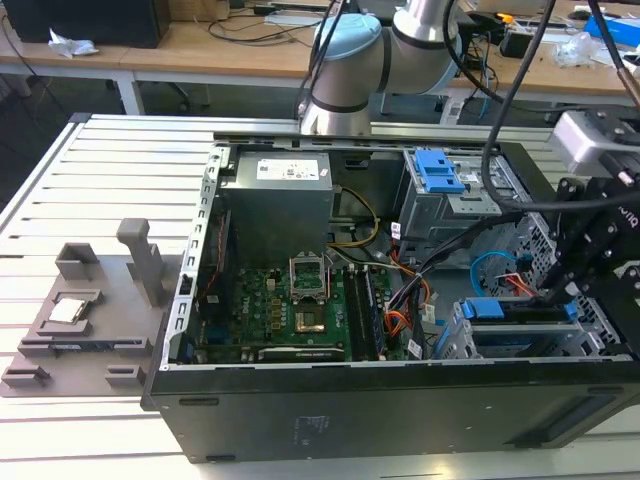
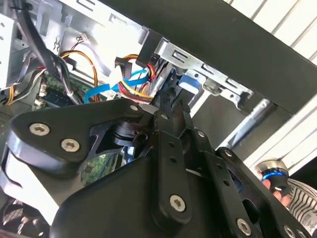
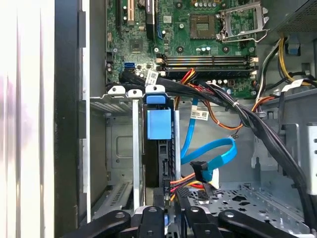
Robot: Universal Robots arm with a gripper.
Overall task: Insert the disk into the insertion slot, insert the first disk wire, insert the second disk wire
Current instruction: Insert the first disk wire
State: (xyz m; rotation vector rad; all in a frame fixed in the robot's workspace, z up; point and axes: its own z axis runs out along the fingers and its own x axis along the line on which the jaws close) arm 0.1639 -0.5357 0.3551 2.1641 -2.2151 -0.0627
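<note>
Disk [image 3: 158, 125] just ahead of claw [image 3: 167, 214]

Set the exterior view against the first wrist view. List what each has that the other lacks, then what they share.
Exterior view, not the first wrist view: the grey fixture at the exterior view's left, the arm's blue-capped joint, the wooden benches behind.
First wrist view, not the exterior view: the black connector on the end of the blue cable.
Both: the motherboard, the blue cable, and the disk in its blue carrier sitting in the insertion slot, with the gripper close to it.
</note>
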